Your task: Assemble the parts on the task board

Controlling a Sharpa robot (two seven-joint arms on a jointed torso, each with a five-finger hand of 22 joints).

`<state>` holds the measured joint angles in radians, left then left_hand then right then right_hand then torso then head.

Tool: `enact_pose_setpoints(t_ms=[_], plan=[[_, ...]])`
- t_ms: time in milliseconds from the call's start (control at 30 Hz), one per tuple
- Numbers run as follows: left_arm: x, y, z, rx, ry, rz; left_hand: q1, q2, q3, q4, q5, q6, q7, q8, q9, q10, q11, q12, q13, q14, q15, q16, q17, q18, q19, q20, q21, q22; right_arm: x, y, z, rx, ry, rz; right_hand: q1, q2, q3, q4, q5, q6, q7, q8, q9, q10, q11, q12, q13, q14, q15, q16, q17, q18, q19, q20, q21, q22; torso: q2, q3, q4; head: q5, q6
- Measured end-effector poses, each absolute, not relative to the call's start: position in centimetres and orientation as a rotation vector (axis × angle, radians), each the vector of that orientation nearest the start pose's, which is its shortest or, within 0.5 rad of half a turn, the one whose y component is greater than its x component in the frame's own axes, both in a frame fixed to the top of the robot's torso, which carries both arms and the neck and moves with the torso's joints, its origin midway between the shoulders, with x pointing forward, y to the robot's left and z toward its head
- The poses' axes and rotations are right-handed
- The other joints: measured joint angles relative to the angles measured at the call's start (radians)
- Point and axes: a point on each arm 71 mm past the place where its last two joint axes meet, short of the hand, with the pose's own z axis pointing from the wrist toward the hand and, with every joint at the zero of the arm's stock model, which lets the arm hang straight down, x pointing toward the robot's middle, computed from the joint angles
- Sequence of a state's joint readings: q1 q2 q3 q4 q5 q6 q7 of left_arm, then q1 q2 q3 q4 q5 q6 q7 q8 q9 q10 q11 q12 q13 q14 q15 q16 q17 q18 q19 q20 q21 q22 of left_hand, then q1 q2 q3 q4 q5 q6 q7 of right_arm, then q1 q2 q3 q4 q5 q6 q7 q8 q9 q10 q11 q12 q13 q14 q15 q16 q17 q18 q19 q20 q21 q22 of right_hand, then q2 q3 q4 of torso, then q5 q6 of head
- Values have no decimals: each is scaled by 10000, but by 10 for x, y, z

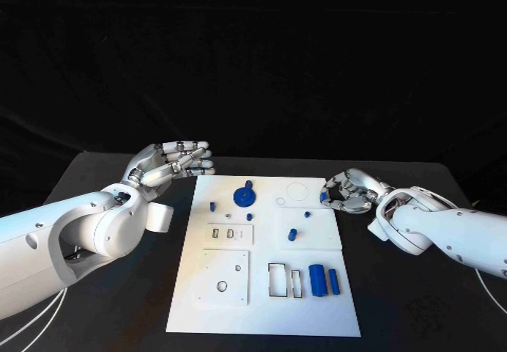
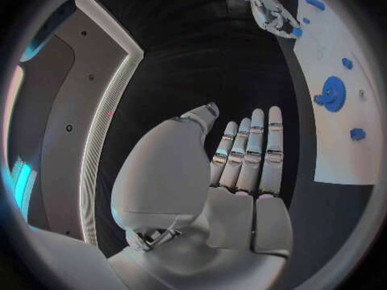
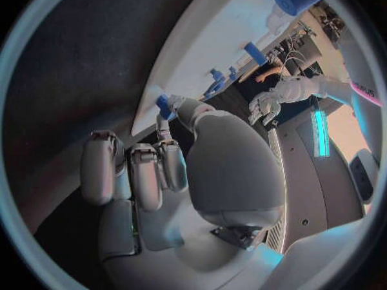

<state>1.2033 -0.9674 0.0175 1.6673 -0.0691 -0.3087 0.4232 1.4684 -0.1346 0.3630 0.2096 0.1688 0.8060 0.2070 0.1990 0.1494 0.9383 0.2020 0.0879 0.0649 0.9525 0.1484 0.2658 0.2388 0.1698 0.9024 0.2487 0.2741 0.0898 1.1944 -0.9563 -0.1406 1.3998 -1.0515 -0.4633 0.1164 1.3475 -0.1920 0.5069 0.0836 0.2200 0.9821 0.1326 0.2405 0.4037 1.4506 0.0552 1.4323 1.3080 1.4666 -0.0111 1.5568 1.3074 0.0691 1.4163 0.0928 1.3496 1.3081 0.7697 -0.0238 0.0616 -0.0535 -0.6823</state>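
Left hand [image 1: 169,164] off task board's [image 1: 317,308] far left corner, fingers straight and apart, holding nothing. Right hand [image 1: 346,191] at board's far right edge, pinching small blue part [image 3: 164,103]. Blue gear [image 1: 244,196] near far edge; two blue cylinders [image 1: 323,280] near right edge.

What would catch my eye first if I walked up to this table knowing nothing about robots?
Probably the white task board in the middle of the black table, dotted with small blue parts such as a gear near its far end and two cylinders toward the near right. Next, the silver robot hands flanking it: the left robot hand hovers with fingers straight, while the right robot hand pinches a small blue piece at the board's edge.
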Motion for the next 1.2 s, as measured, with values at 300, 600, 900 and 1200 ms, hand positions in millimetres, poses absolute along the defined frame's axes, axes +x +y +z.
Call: enact_pose_setpoints(t_ms=[300, 600, 900, 1200], plan=[[468, 227, -140, -9989, 13514, -16095, 0, 0, 0, 0, 0, 0, 0, 0, 0, 0, 0, 0, 0, 0, 0, 0, -1, 0, 0, 0, 0, 1, 485, -297, -215, 2365, 16157, 7064, -109, 105, 105, -19, 147, 127, -57, 175, 55, 90, -90, 73, -1, 2, -72, 0, 0, 0, 73, -72, 70, -1, -1, -4, 0, -8, -12], [469, 228, -140, -9999, 13504, -16067, 0, 0, 0, 0, 0, 0, 0, 0, 0, 0, 0, 0, 0, 0, 0, 0, -1, 0, 0, 0, 0, 1, 475, -275, -204, 2316, 15878, 7594, -357, 113, 233, 7, 499, 129, -60, 253, 54, 126, -126, 73, -3, 1, -72, 0, 0, 0, 107, -107, 125, -3, -21, -11, -13, 47, -47], [471, 229, -142, -10039, 13472, -15996, -41, 41, 56, -56, 0, 0, 0, 0, -10, 0, 0, 0, 0, 0, 0, -47, 54, 1, 0, 0, 0, -19, 458, -216, -184, 1761, 15847, 8707, -400, 69, 233, 6, 554, 128, -61, 310, 55, 126, -126, 73, -3, 1, -71, 42, 0, 0, 107, -107, 185, -4, -72, -28, -26, 186, -73], [475, 225, -143, -10060, 13489, -16021, -41, 41, 56, -55, 0, 0, 0, 0, -9, 0, 0, 0, 0, 0, 0, -46, 53, 0, 0, 0, 0, -19, 448, -148, -185, 1124, 16212, 9505, -409, 61, 278, -39, 573, 127, -62, 383, 55, 125, -126, 73, -4, 3, -142, 41, 0, -1, 107, -106, 185, -5, -173, -67, -66, 342, -158]])
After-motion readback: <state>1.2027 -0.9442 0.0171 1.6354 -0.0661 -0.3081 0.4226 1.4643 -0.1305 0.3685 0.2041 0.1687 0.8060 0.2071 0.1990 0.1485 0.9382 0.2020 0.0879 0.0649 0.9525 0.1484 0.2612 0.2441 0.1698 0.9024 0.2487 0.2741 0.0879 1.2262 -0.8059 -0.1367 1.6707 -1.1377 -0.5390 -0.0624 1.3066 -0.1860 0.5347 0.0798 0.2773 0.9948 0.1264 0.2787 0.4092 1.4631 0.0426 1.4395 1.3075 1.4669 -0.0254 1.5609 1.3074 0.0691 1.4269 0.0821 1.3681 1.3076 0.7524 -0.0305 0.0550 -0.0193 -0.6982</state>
